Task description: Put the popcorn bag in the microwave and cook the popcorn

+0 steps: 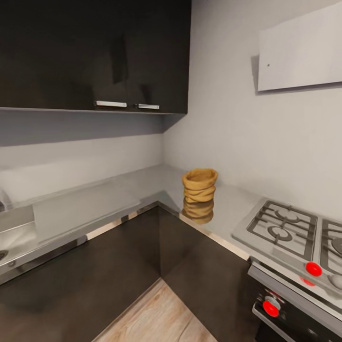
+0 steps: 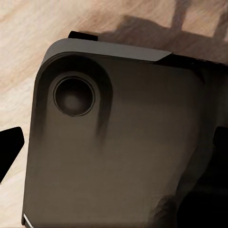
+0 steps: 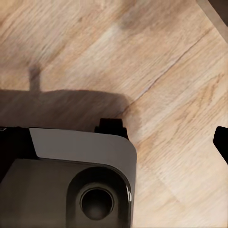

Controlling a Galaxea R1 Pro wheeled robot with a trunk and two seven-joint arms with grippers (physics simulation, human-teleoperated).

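Nearest, both wrist views look down on the robot's dark base (image 2: 118, 152) over the wooden floor (image 3: 166, 71). A black tip at the picture's edge may be part of the left tool (image 2: 9, 147), and another of the right tool (image 3: 222, 142); whether either is released or clenched cannot be told. In the head view, dark lower cabinets (image 1: 118, 266) meet in a corner, topped by the glossy grey worktop (image 1: 228, 209). The popcorn bag (image 1: 200, 185) stands upright on the worktop near the corner, mirrored in its surface, with the gas hob (image 1: 285, 228) well to its right. Dark upper cabinets (image 1: 95, 52) and a white hood (image 1: 299, 47) hang on the grey walls behind.
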